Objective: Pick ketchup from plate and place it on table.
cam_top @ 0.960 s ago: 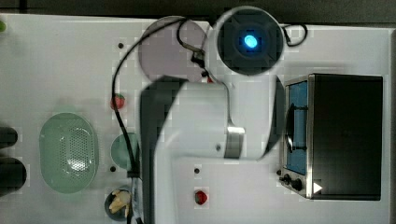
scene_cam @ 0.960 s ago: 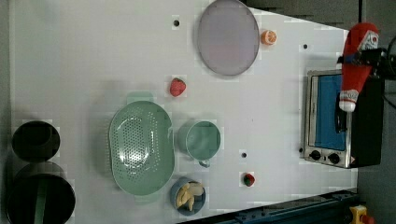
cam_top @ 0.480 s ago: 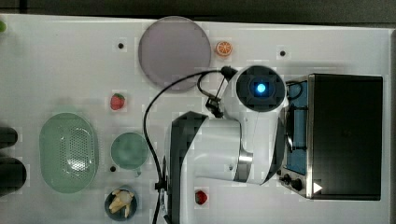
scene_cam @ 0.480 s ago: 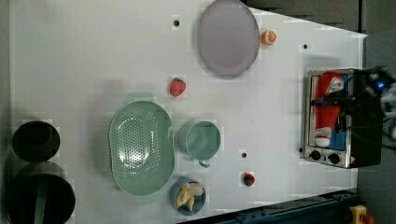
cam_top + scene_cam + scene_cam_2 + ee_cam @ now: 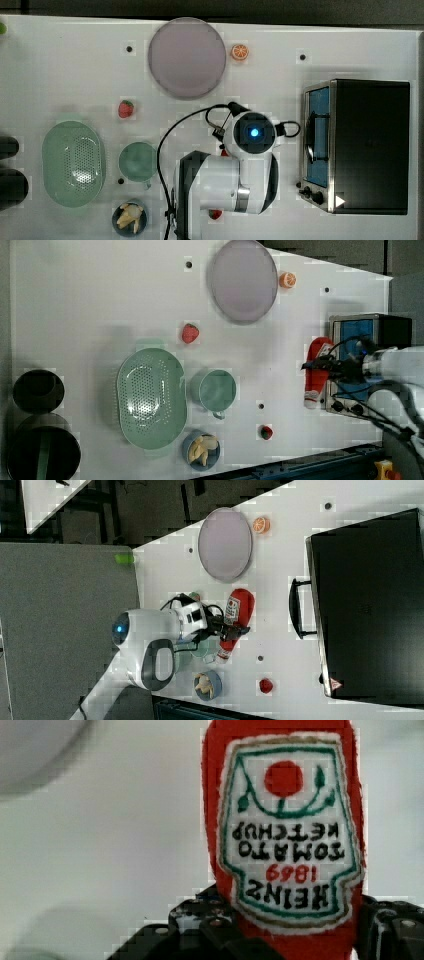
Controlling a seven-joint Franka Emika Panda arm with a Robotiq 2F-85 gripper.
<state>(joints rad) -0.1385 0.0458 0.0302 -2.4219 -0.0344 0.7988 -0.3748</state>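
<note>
The ketchup [image 5: 287, 835], a red bottle with a white-and-red label, is held in my gripper [image 5: 295, 932], which is shut on its lower body. In the left view the ketchup [image 5: 316, 371] lies lengthwise just in front of the toaster oven, with the gripper [image 5: 320, 365] across its middle. The right view has the ketchup [image 5: 235, 615] off the plate [image 5: 225, 544], cap pointing away from it, over the white table [image 5: 280, 645]. The pale lilac plate [image 5: 187, 57] carries nothing. My arm hides the bottle in the top view.
A black toaster oven [image 5: 360, 145] stands at the top view's right. A strawberry [image 5: 125, 108], green perforated basket [image 5: 73, 163], small green dish [image 5: 137, 161], bowl of banana pieces [image 5: 130, 217] and orange slice [image 5: 239, 51] sit around. Dark round containers [image 5: 37, 390] stand at the left view's left.
The arm has swung away from the plate toward the top view's bottom, carrying the ketchup. In the left view the bottle has moved down and left to the oven's front.
</note>
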